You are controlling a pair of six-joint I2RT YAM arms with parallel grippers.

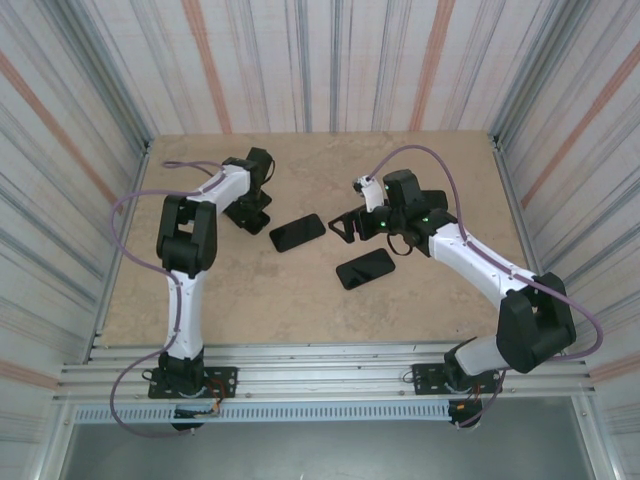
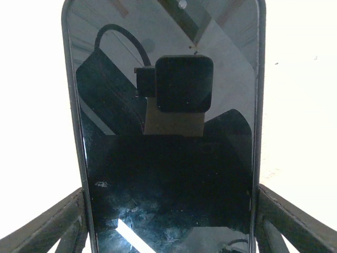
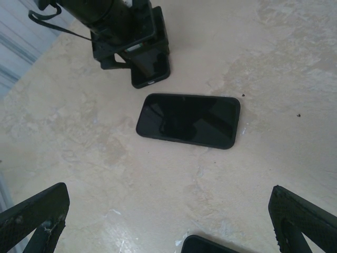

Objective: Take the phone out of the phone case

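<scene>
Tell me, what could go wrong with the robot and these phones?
1. The left gripper straddles a glossy phone. The smooth screen could slip out, or the phone might get squeezed too hard.
2. The right gripper hangs open over the table close to two more dark phones, the middle phone and the near phone. It might bump one or reach for the wrong one.

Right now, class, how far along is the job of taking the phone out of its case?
Done: nothing I can confirm. In hand: the left gripper straddles a dark-rimmed phone lying on the table; whether it clamps is unclear. The right gripper is open, facing a second phone, with a third phone nearer. Left: the actual removal.
</scene>
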